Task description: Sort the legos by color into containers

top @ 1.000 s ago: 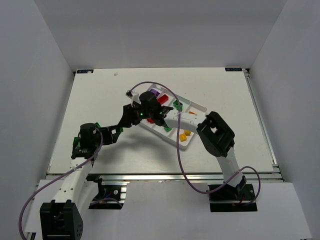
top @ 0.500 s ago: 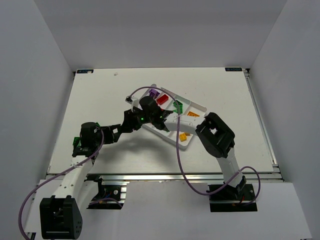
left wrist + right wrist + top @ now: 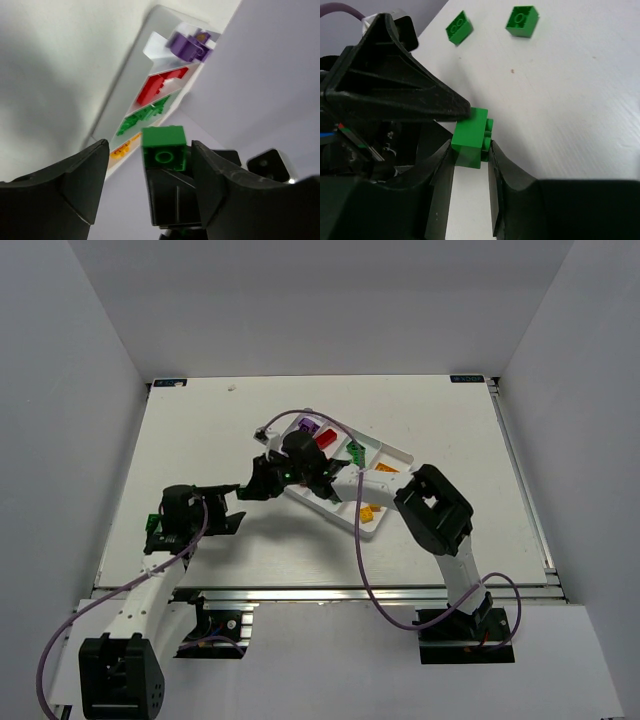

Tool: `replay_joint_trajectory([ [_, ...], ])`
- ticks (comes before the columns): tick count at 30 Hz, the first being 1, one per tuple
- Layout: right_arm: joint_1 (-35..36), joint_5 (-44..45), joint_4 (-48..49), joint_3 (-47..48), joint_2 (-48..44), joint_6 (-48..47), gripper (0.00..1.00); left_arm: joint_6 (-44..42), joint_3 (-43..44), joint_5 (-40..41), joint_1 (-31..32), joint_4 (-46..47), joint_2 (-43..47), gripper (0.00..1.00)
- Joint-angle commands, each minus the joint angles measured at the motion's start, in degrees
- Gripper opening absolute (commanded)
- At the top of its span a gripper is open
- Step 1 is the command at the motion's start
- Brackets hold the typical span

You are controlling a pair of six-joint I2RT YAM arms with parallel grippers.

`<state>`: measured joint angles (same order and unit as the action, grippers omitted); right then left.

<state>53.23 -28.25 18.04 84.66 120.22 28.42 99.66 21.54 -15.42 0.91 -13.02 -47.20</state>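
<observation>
From above, we see the white rectangular plastic tray (image 3: 372, 530) lying askew on the white table (image 3: 200, 420). Purple, red, green and yellow bricks lie in its four compartments. The left gripper (image 3: 239, 499) and the right gripper (image 3: 324, 480) meet over the bare table, left of the tray, and their jaws are too small to read here.

Through the left wrist camera, we find that gripper's fingers (image 3: 80, 175) spread wide. A green studded plastic brick (image 3: 164, 150) stands between them, perched on the other gripper's black tip, with the tray beyond.

Through the right wrist camera, the right gripper clamps that brick from both sides above the table. A left finger's tip sits at the brick's top corner. Two loose green bricks (image 3: 459, 27) lie farther off on the table.
</observation>
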Motion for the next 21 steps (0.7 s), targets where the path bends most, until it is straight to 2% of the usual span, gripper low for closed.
replay_joint_trajectory([
  [1, -3.3, 2.8, 0.5, -2.4, -6.2, -5.7, 0.00, -7.9, 4.6, 3.3, 0.1, -7.2, -4.0, 0.81],
  [7, -7.2, 10.0, -5.0, -11.0, -17.0, -23.0, 0.00, -22.6, 11.4, 9.0, 0.1, -12.9, -11.4, 0.82],
  [9, -9.3, 12.1, -6.1, -15.4, -20.9, -28.1, 0.00, -27.2, 15.5, 13.1, 0.0, -15.6, -13.6, 0.82],
  [10, -10.1, 12.4, -9.2, -16.0, -21.8, -30.2, 0.00, -32.7, 17.2, 14.6, 0.0, -16.8, -14.5, 0.82],
  [12, -12.4, 14.4, -13.0, -17.0, -23.1, -33.8, 0.00, -37.8, 22.4, 20.5, 0.0, -20.3, -15.9, 0.83],
  [13, -12.9, 14.6, -16.0, -17.2, -23.4, -35.4, 0.00, -42.1, 24.0, 22.1, 0.0, -21.3, -17.1, 0.83],
  [16, -14.4, 17.7, -17.9, -19.1, -23.5, -41.4, 0.00, -47.4, 28.6, 28.2, -0.1, -24.6, -19.3, 0.88],
  [18, -14.9, 19.7, -18.0, -19.9, -22.2, -44.4, 0.00, -49.5, 31.4, 31.7, -0.4, -26.4, -20.6, 0.88],
  [21, -16.0, 20.5, -23.0, -18.2, -19.2, -45.4, 0.04, -53.2, 33.6, 35.1, -0.8, -28.3, -24.1, 0.91],
])
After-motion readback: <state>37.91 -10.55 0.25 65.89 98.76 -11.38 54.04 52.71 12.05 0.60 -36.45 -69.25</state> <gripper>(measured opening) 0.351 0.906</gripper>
